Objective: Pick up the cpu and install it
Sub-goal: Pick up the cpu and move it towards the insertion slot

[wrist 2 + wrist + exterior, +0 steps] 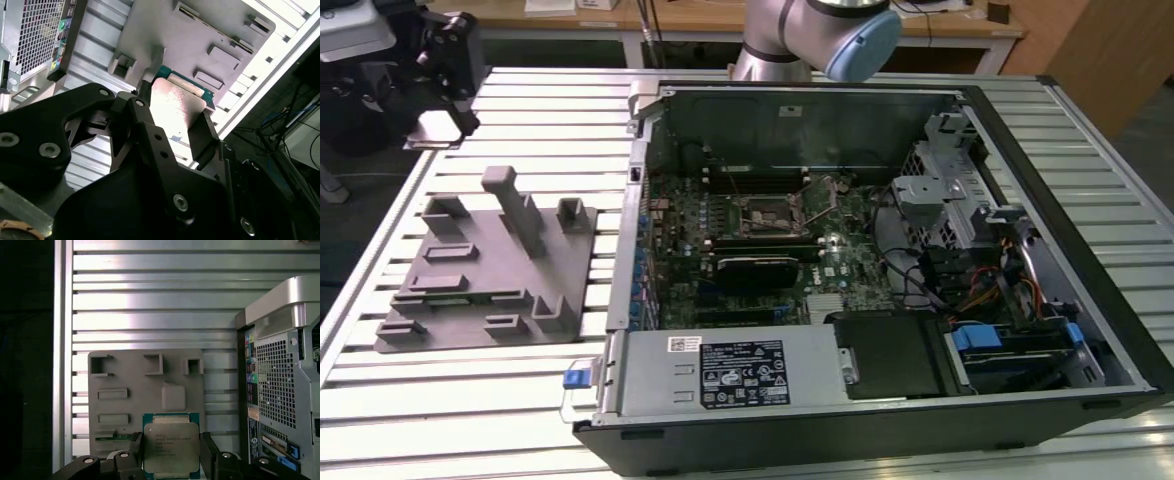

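Note:
The cpu [171,440] is a flat square chip with a silvery top and a green rim. My gripper [171,456] is shut on it, one black finger [135,450] pressed against each side. In the second wrist view the cpu [177,107] shows tilted between the same fingers [202,135], raised above the grey holder block [200,30]. In the exterior view the gripper [443,122] hangs over the table's far corner on the view's left, beyond the holder block [494,270]. The motherboard socket [767,212] sits inside the open computer case [1067,200].
The grey holder block [125,380] has raised posts and shallow pockets. The computer case's rear panel [280,365] stands close beside it. Ribbed aluminium table slats [520,120] lie under everything. Drive cages and cables [961,260] crowd the case on the exterior view's right.

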You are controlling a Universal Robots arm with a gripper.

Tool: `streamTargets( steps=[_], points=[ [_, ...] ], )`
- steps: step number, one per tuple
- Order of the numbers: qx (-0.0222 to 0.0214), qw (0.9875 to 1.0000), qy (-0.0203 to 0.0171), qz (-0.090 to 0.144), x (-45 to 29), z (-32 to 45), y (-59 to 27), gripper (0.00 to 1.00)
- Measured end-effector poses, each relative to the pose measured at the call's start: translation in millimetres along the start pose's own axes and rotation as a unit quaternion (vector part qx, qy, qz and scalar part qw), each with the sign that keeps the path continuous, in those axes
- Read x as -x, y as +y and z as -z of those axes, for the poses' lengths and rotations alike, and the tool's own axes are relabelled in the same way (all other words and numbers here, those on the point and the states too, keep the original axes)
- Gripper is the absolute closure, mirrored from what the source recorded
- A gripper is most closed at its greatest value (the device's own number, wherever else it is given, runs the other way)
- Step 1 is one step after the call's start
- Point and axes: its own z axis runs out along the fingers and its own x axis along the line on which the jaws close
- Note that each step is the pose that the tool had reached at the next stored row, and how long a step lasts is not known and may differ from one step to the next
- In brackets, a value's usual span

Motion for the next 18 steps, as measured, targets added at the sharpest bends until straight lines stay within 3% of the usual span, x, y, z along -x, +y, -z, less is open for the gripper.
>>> streamTargets(
  steps=[18],
  points=[
    [0.0, 1.0, 0.0, 0.0, 14.8, -0.2, 0.5, 0.46]
  ],
)
